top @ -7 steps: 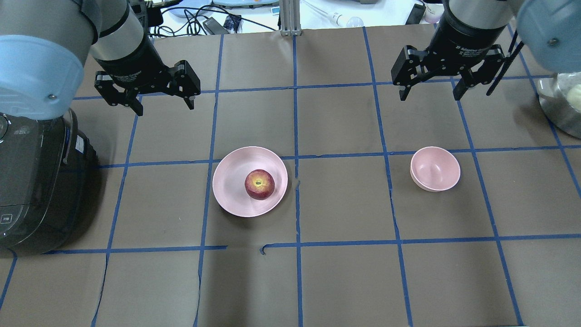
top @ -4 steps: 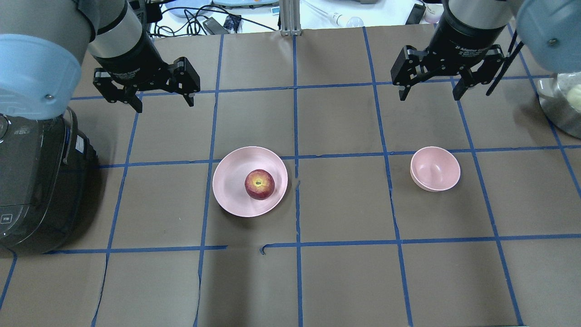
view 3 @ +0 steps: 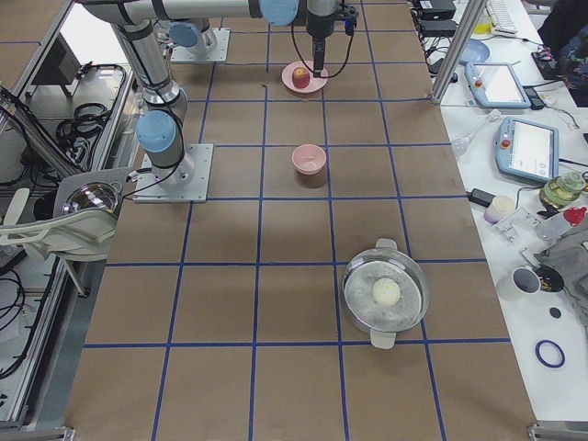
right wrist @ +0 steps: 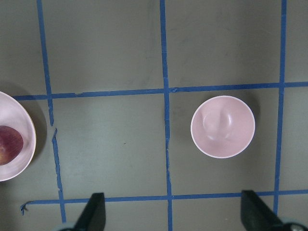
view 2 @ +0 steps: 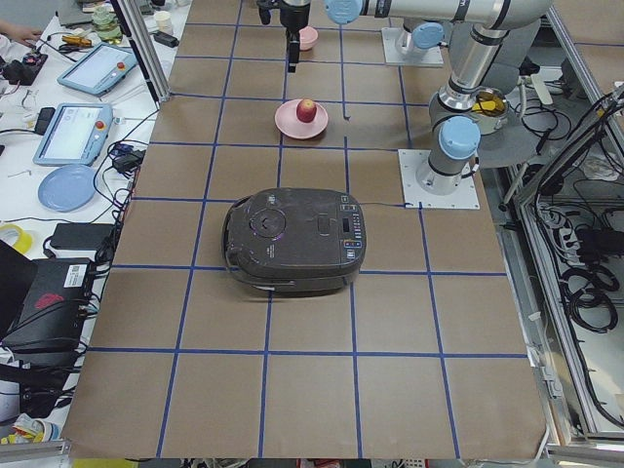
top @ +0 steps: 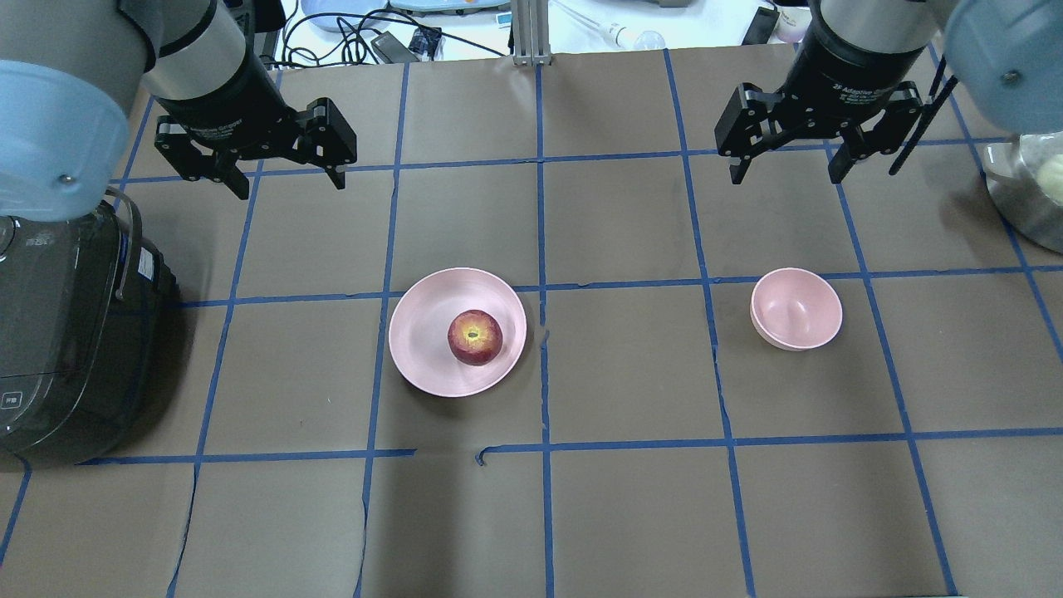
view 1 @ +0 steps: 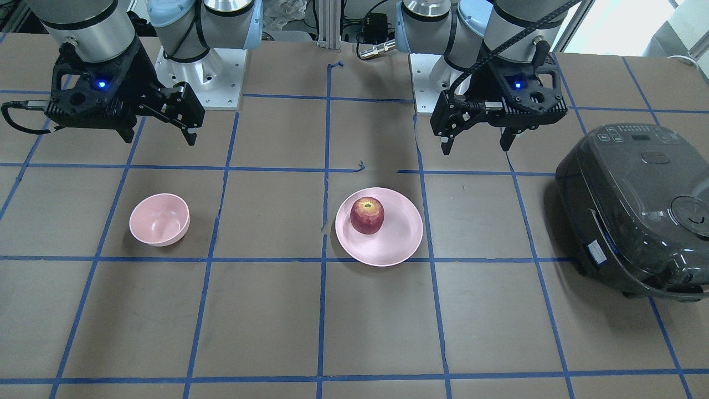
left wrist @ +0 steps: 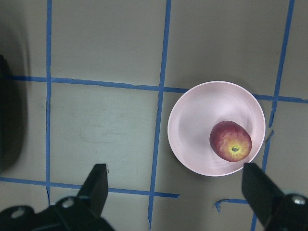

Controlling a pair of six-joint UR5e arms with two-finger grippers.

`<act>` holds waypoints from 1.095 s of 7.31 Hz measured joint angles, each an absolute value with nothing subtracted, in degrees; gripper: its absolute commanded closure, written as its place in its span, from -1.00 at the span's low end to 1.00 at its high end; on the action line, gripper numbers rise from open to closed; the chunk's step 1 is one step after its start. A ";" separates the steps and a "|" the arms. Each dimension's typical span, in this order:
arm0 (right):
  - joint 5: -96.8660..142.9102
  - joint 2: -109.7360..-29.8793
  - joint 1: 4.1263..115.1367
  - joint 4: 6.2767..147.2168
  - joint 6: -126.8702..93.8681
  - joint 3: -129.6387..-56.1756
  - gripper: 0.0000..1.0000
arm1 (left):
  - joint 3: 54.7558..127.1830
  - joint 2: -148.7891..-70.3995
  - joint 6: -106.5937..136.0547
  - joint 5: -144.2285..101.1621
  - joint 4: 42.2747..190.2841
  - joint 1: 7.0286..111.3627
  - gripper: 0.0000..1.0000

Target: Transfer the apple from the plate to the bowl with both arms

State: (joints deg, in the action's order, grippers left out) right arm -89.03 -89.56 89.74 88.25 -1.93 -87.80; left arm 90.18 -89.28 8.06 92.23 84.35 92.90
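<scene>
Left pincer shifted, wide like right pincer, dark-red yellow-topped apple on plate

Small round dark-red apple, yellowish patch around the stem, upright with stem end up. Resting on plate, right of its middle in the overhead view. Wide, flat, pale-pink, lying level just left of frame centre. Small deep pale-pink bowl, upright with mouth up, right of centre, level with the plate and well apart from it. Left gripper in the upper left, jaws spread wide, clear of the plate. Right gripper in the upper right, jaws likewise spread, above the bowl in the frame, not touching.
</scene>
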 measured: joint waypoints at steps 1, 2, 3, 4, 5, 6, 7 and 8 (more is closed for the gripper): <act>-89.03 -89.56 89.74 88.25 -1.94 -87.80 -1.00 | 90.37 -89.73 8.22 92.20 84.48 93.27 -1.00; -89.03 -89.56 89.74 88.24 -1.93 -87.80 -1.00 | 91.47 -90.81 9.07 92.15 84.26 94.24 -1.00; -89.03 -89.58 89.74 88.24 -1.93 -87.80 -1.00 | 93.24 -91.98 11.08 91.89 82.57 95.84 -1.00; -89.03 -89.60 89.74 88.24 -1.93 -87.80 -1.00 | 95.48 -93.58 14.99 91.37 79.27 97.81 -1.00; -89.03 -89.59 89.74 88.24 -1.94 -87.80 -1.00 | 97.82 -95.47 19.28 90.97 75.15 99.88 -1.00; -88.97 -89.49 89.66 88.32 -1.91 -87.86 -1.00 | 100.18 -97.55 23.59 90.75 70.33 101.99 -1.00; -88.73 -89.39 89.46 88.52 -1.77 -88.33 -1.00 | 102.10 -99.73 26.97 90.61 66.52 103.81 -1.00; -88.42 -89.29 89.25 89.25 -1.48 -89.77 -1.00 | 103.52 -101.95 29.08 90.54 63.50 105.50 -1.00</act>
State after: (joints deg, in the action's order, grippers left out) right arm -88.42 -89.29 89.25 89.25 -1.48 -89.77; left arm 103.52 -101.95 29.08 90.54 63.50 105.50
